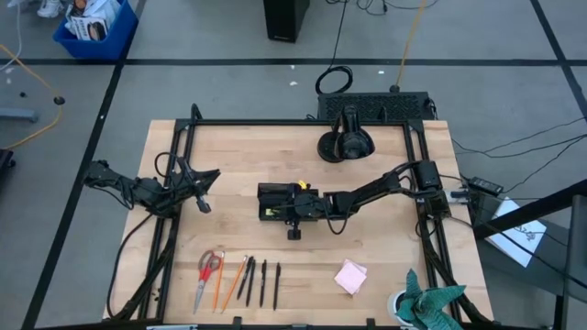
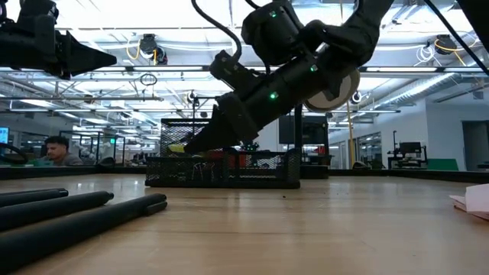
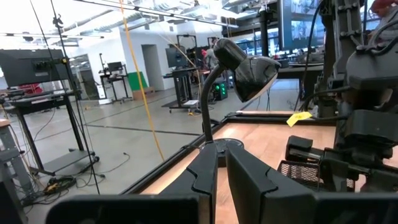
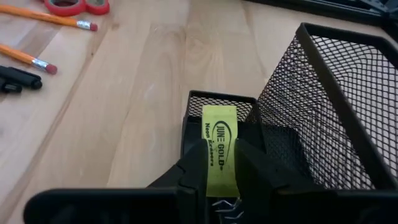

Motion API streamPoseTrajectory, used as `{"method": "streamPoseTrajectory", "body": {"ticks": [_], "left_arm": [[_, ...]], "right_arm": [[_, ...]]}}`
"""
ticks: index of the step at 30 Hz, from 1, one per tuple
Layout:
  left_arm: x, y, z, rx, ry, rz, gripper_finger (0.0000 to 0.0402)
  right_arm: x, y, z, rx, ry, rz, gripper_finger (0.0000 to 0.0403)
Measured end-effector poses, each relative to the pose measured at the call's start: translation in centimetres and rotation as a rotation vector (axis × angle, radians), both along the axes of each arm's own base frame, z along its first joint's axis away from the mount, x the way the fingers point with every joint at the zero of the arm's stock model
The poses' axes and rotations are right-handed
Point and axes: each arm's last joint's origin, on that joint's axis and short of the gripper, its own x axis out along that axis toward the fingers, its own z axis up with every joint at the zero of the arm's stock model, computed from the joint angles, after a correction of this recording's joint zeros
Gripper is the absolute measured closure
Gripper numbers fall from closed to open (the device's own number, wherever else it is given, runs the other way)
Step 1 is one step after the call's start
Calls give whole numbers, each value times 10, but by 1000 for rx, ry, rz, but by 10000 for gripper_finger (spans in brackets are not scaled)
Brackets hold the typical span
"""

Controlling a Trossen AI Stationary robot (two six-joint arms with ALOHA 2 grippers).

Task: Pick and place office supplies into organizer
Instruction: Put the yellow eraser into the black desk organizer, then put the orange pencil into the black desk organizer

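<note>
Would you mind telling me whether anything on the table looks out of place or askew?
Nothing looks spilled or damaged. The scissors, pencils and pens lie in a tidy row at the near edge, the sticky pad apart. The right gripper holds a yellow piece over the organizer.

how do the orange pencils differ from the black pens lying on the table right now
The orange wooden pencils are slim, with pink eraser ends showing in the right wrist view, and lie slanted. The black pens look thicker and dark all over, and two of them lie nearly straight. Both groups rest loose on the wooden table, outside the black mesh organizer.
</note>
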Motion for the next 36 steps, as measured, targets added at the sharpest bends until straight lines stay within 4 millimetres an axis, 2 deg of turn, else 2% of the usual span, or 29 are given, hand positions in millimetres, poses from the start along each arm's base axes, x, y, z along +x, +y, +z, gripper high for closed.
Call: {"method": "streamPoseTrajectory", "body": {"ticks": [9,21,28,32,36], "left_arm": [[0,0,0,6,4,1,360],[0,0,0,5,3,1,360],[0,0,0,4,3,0,360],[0,0,0,4,4,1,360],[0,0,0,4,5,0,360]], "right_arm": [[0,0,0,-7,-6,4,339],[-1,0,0,17,-4,-12,289],[-1,0,1,9,-7,-12,280],[-3,0,13,-34,-12,-22,283],[-9,5,46,-85,-77,-55,291]]}}
